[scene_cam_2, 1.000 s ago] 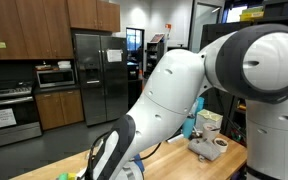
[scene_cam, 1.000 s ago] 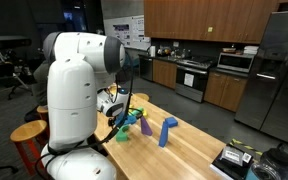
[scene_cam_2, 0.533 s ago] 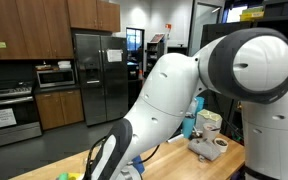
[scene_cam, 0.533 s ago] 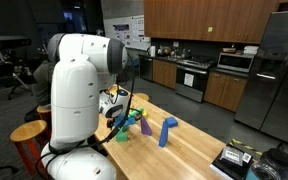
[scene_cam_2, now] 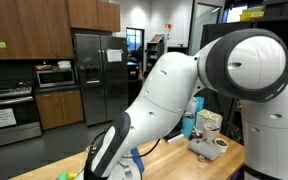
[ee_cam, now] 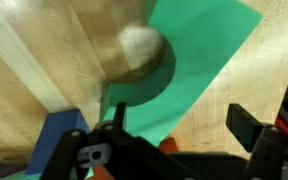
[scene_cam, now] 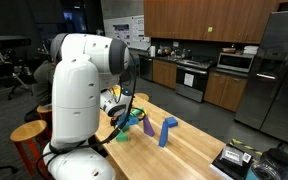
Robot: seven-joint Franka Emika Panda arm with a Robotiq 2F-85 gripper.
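Observation:
My gripper [ee_cam: 182, 120] is open and holds nothing; one finger [ee_cam: 115, 112] is over a flat green piece [ee_cam: 199, 55] and the other finger [ee_cam: 250, 126] is over bare wood. Bare wood shows within the green piece's curved edge, just ahead of the jaws. A blue block [ee_cam: 52, 133] lies to the lower left. In an exterior view the gripper [scene_cam: 118, 113] hangs low over a cluster of green and purple toys [scene_cam: 134, 122] on the wooden table [scene_cam: 189, 150]. A blue upright piece [scene_cam: 166, 132] stands apart to the right.
Round wooden stools [scene_cam: 29, 132] stand beside the robot base. A tray with clutter [scene_cam: 242, 157] sits at the table's near end. In an exterior view, cups [scene_cam_2: 189, 126] and a small box [scene_cam_2: 210, 148] sit on the table behind the arm. Kitchen cabinets and a fridge [scene_cam_2: 89, 75] lie beyond.
The arm's upper body has shifted slightly in the exterior views. The gripper stays low over the toys, still open.

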